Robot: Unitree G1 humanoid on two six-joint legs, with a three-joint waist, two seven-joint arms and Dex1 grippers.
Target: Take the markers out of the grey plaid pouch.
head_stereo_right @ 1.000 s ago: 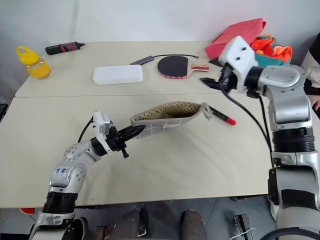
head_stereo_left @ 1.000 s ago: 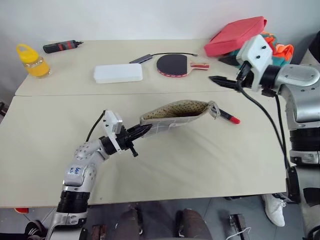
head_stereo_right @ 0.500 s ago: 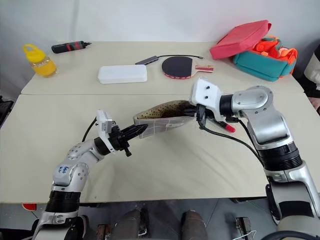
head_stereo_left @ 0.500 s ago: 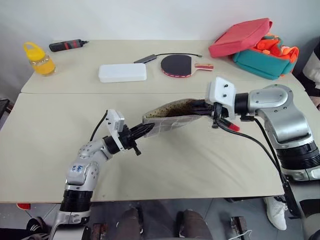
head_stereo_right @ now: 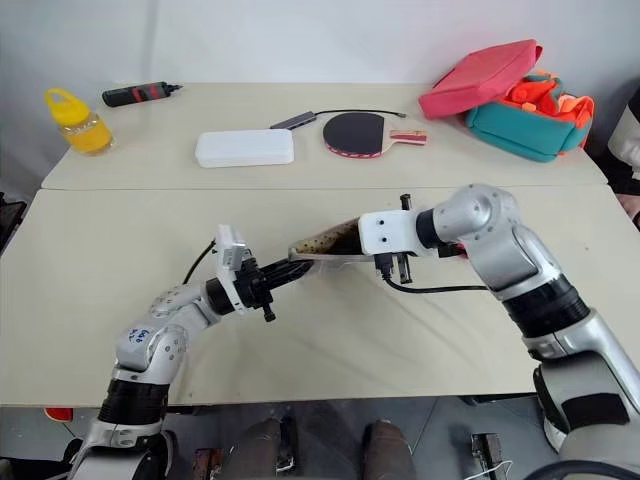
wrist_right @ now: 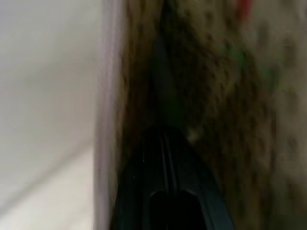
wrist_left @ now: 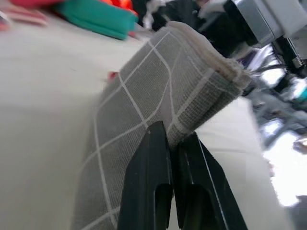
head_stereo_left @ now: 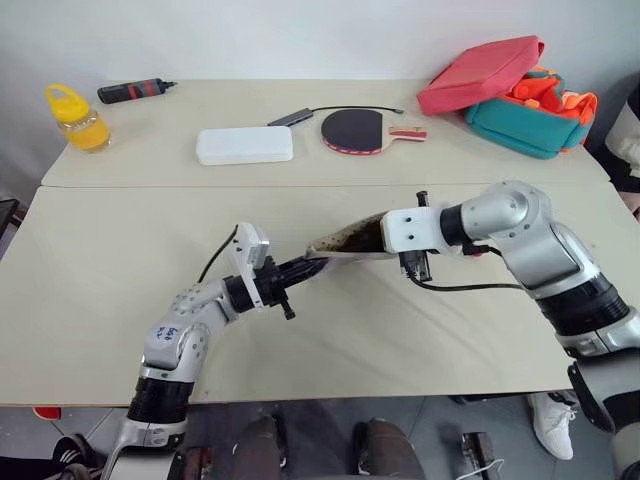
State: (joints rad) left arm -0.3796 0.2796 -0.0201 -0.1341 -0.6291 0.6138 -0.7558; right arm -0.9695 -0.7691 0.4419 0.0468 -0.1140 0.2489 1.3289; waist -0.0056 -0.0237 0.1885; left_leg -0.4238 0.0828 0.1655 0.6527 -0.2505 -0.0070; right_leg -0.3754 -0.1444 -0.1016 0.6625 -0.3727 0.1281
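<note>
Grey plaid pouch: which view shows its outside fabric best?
Left wrist view: the grey plaid pouch shows its grid fabric pinched in the left end effector. The eye views show its open mouth, the right wrist view its dotted lining.

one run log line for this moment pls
left gripper: shut on grey plaid pouch corner | right gripper: shut, inside pouch mouth | marker grasp: cannot tell

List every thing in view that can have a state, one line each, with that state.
grey plaid pouch: mouth open, one end lifted off the table.
left gripper: shut on the pouch's corner.
right gripper: shut, reaching inside the pouch.
red-and-teal bag: open, red flap raised.
yellow bottle: upright, capped.
white case: closed, lying flat.
</note>
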